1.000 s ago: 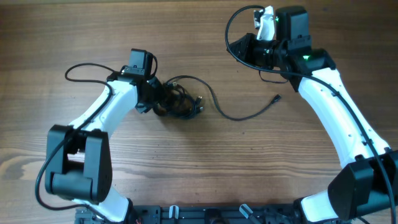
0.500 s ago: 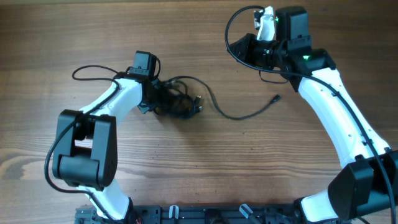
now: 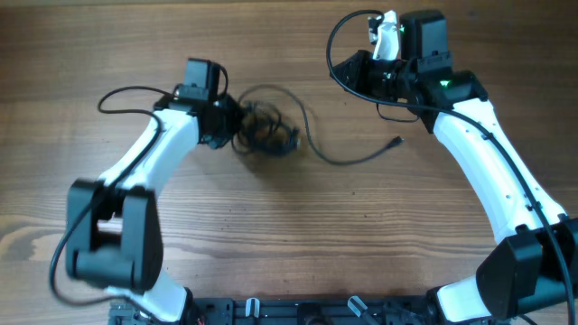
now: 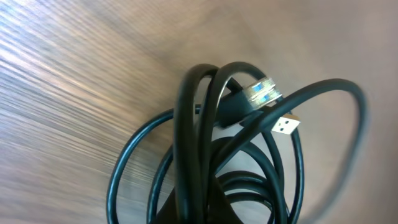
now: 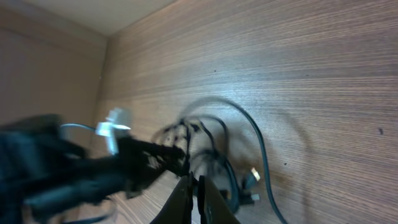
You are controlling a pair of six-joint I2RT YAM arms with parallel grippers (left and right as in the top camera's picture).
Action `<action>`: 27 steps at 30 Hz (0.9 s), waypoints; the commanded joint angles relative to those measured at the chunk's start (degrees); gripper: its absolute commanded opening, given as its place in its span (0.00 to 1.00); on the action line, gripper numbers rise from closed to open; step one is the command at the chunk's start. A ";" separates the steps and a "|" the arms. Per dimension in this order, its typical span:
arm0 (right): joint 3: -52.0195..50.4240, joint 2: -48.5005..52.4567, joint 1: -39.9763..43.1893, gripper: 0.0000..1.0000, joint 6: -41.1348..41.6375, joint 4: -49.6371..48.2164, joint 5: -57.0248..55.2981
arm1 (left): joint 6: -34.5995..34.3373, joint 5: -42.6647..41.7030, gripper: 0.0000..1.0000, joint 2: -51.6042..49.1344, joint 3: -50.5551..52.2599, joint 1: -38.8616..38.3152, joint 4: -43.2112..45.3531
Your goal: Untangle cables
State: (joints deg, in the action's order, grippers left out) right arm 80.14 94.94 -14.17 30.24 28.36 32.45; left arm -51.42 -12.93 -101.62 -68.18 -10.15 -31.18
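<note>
Black, smooth and rubbery, the cables [image 3: 267, 134] hang bunched in a knot of round overlapping loops from the left gripper over the wooden table [image 3: 271, 235], left of its middle. In the left wrist view the cords [image 4: 205, 155] look glossy and tubular, crossing one another, with a clear ribbed plug [image 4: 261, 92] and a flat metal plug [image 4: 285, 126] poking out of the bundle. One thin strand [image 3: 348, 159] curves away from the knot toward the right and ends in a small dark tip [image 3: 395, 142]. The left gripper [image 3: 237, 132] sits right against the knot's left edge, fingers pressed together on the cords. Well to the right of the knot and further back, the right gripper [image 3: 361, 68] is raised, its slim fingers [image 5: 189, 199] pinched together on nothing I can see. The tabletop is matte with fine straight grain.
</note>
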 commanded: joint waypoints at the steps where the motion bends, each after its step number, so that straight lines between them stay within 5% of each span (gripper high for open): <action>1: 0.85 0.66 -0.50 0.08 -1.79 0.61 3.78 | -28.59 -3.96 0.04 7.30 -2.75 0.70 1.03; 5: 0.85 0.66 -1.86 0.08 -2.08 1.20 6.21 | -49.24 -4.81 0.04 8.68 -2.75 0.63 1.03; 13: 0.85 0.76 -7.63 0.12 -3.34 1.05 5.81 | -57.79 -6.05 0.04 8.74 -2.75 0.66 0.04; 16: 0.85 1.95 -10.10 0.15 -3.32 1.03 2.29 | -72.70 -14.25 0.04 8.74 -2.75 0.70 -1.38; 19: 0.85 2.91 -11.45 0.20 -4.35 -0.17 2.25 | -73.57 -19.06 0.04 8.74 -2.75 0.68 3.28; 23: 0.85 3.89 -12.46 0.41 -6.43 -0.68 -2.69 | -73.57 -25.03 0.04 8.74 -2.75 0.70 4.94; 27: 0.85 4.02 -12.46 0.48 -8.35 -1.22 -2.60 | -73.57 -25.66 0.04 8.74 -2.73 0.68 4.59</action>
State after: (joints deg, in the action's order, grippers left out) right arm 80.14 98.02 -26.48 24.47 27.81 32.08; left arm -115.98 -34.09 -93.43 -70.19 -9.78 -26.76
